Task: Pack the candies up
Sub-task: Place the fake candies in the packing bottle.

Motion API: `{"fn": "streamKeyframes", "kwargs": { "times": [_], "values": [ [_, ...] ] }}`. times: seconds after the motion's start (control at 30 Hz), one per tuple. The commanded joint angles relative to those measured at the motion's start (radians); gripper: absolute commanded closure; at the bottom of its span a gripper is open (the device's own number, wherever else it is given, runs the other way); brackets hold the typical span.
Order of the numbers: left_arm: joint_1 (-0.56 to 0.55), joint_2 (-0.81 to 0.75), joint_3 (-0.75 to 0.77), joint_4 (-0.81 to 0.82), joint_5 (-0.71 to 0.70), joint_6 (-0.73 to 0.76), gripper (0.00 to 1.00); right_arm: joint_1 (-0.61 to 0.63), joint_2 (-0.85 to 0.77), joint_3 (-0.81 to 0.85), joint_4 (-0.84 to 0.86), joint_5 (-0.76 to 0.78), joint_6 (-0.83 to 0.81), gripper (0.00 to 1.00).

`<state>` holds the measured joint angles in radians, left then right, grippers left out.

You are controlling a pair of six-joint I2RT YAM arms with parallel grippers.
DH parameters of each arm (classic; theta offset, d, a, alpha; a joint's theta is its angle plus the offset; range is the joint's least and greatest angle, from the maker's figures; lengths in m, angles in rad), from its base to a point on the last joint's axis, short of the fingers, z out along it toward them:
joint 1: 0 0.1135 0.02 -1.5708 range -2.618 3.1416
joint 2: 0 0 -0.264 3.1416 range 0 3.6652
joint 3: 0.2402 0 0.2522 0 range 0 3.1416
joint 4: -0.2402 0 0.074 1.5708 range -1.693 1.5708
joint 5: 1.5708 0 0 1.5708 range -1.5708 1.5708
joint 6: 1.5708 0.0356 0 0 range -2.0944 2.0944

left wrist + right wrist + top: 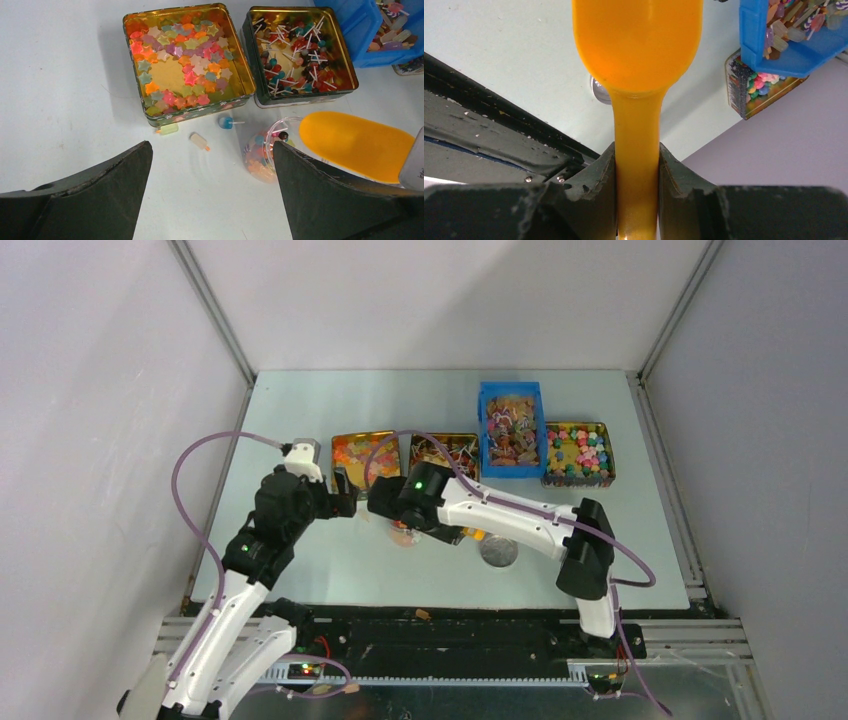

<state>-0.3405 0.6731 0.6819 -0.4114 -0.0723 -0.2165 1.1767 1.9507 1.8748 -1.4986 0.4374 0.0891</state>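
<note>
Candies fill a gold tin of star jellies (pixel 185 60), a tin of lollipops (pixel 300 50) and a blue bin (pixel 385 30). A clear jar (pixel 260 155) holding several candies stands on the table, and three loose candies (pixel 200 141) lie in front of the star tin. My left gripper (pixel 212 150) is open and empty, high over the table just left of the jar. My right gripper (pixel 637 160) is shut on the handle of the orange scoop (pixel 637 40), whose bowl (pixel 350 145) hovers right beside the jar's mouth.
A round silver lid (pixel 498 550) lies on the table under the right arm. A fourth tin of coloured sweets (pixel 578 452) stands at the back right, next to the blue bin (pixel 511 428). The two arms are close together at mid table.
</note>
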Motion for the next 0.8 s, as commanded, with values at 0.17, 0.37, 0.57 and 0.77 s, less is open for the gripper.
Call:
{"fn": "streamKeyframes", "kwargs": {
  "times": [0.17,0.37,0.57,0.77],
  "values": [
    [-0.009,-0.009,0.022,0.016,0.001,0.019,0.02,0.017,0.001,0.039,-0.017,0.08,-0.002,1.0],
    [-0.01,-0.007,0.022,0.017,0.001,0.019,0.02,0.022,-0.016,0.038,0.004,0.069,-0.003,1.0],
    [-0.009,-0.006,0.022,0.016,0.0,0.018,0.02,0.017,-0.074,0.015,0.09,-0.011,-0.005,1.0],
    [-0.01,-0.007,0.022,0.016,-0.001,0.018,0.02,-0.009,-0.169,-0.057,0.185,-0.103,0.011,1.0]
  ]
}}
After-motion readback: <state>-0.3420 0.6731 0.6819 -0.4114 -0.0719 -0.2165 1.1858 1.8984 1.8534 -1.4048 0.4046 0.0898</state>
